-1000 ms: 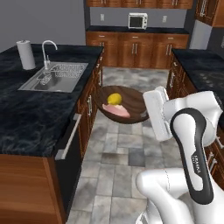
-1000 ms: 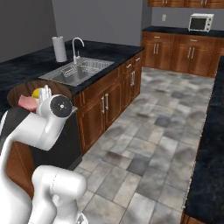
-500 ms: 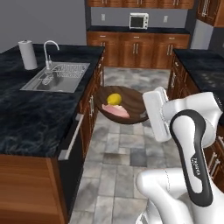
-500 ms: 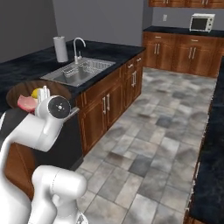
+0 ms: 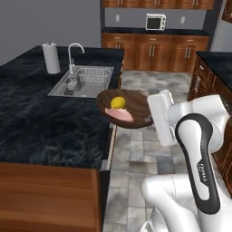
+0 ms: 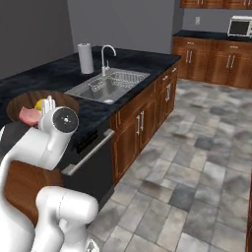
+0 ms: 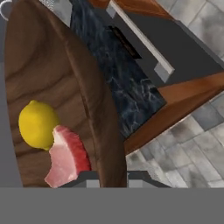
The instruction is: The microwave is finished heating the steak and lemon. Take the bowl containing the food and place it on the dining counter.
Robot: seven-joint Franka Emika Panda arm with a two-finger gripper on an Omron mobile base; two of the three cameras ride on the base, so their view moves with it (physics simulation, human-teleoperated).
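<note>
The pincer (image 7: 113, 177), clamped on the bowl (image 5: 131, 108) rim, hangs short of the black marbled table (image 5: 41, 113) edge; grey tiled floor (image 6: 197, 162) below.

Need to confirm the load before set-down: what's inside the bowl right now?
Inside the bowl lie the lemon and the steak, touching. The bowl floor around them is bare.

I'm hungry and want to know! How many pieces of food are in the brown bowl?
2. A yellow lemon and a pink steak lie touching in the bowl, the lemon toward the sink side. Nothing else shows inside it.
</note>
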